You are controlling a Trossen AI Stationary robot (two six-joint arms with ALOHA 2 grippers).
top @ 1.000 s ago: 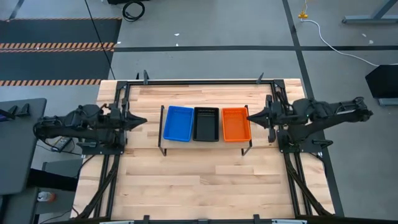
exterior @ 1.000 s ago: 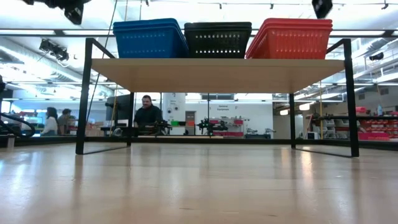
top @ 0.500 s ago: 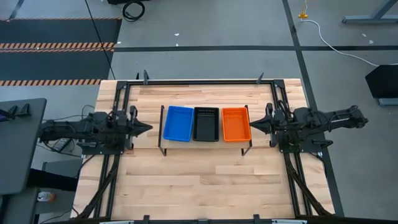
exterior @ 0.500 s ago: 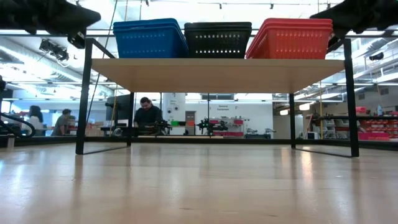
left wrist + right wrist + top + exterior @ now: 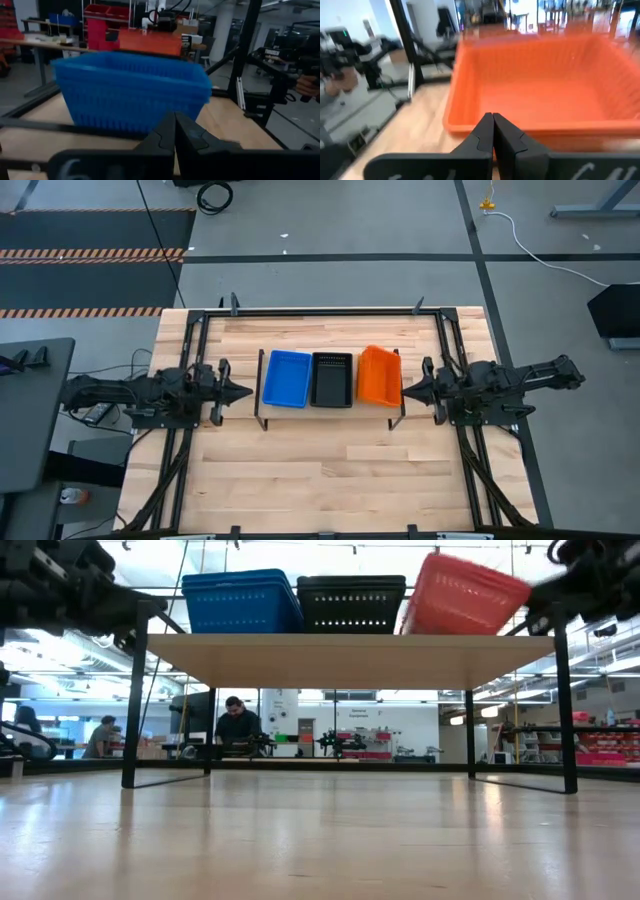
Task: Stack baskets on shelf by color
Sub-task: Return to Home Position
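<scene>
While its fingers are pressed together on nothing, right claw (image 5: 405,388) sits right of centre in high view, tip just beside orange baskets (image 5: 378,377); contact unclear. Orange stack tilted and skewed at right end of shelf (image 5: 350,660). Black baskets (image 5: 331,379) mid-shelf, blue baskets (image 5: 286,378) at left, both square. Left claw (image 5: 248,392), likewise closed and empty, left of shelf. Likely light, flexible, quick to slide; pinch a short-wall rim.

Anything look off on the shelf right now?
Yes. The orange baskets at the shelf's right end sit tilted, unlike the level blue baskets and black baskets. The shut right gripper is close beside them; I cannot tell whether it touches.
</scene>
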